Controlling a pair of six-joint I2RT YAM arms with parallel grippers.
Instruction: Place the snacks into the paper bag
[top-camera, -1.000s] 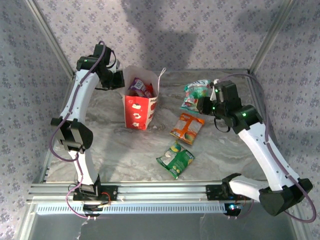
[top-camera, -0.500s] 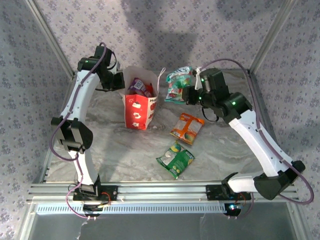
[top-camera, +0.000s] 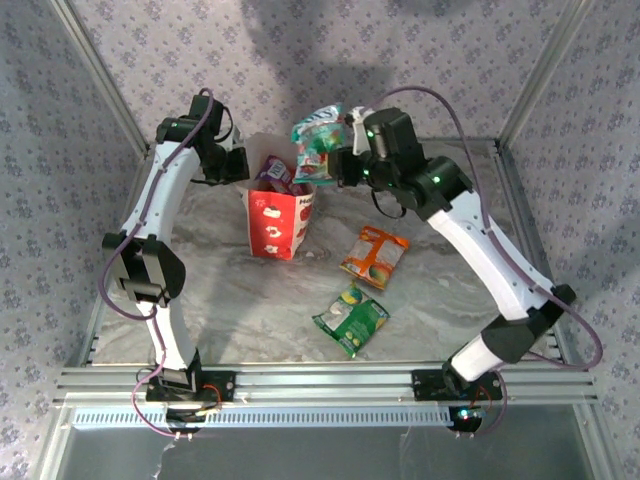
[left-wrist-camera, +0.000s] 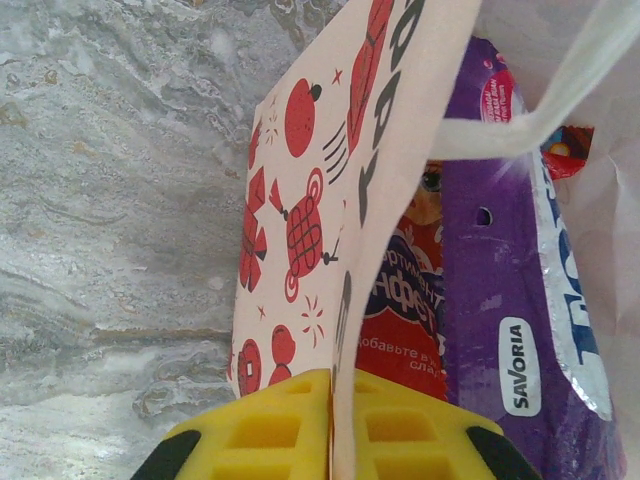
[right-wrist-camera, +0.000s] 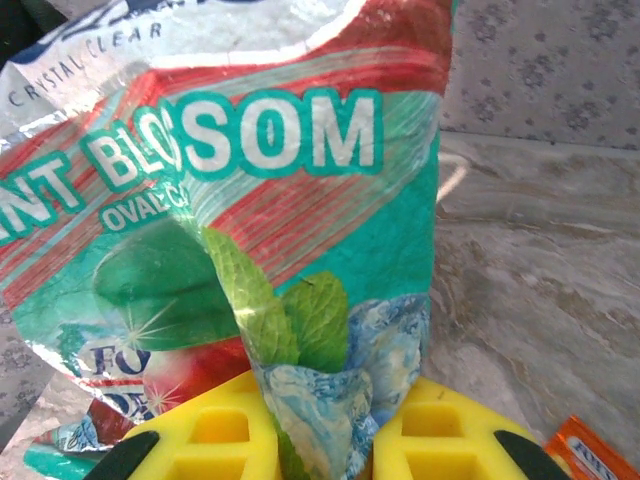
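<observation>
Teal packet (right-wrist-camera: 250, 220) pinched in right hand (right-wrist-camera: 315, 440), left hand (left-wrist-camera: 330, 430) clamping paper bag (left-wrist-camera: 300, 200) wall

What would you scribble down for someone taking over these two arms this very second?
Left jaws: shut on the side wall of the paper bag, which stands upright and open.
Right jaws: shut on the teal packet, held in the air at the edge of the bag's mouth.
Done: the purple packet and the red packet are inside the bag.
To do: drop the teal one in, then fetch the orange packet and the green packet. Both lie on the table on the right arm's side of the bag.
</observation>
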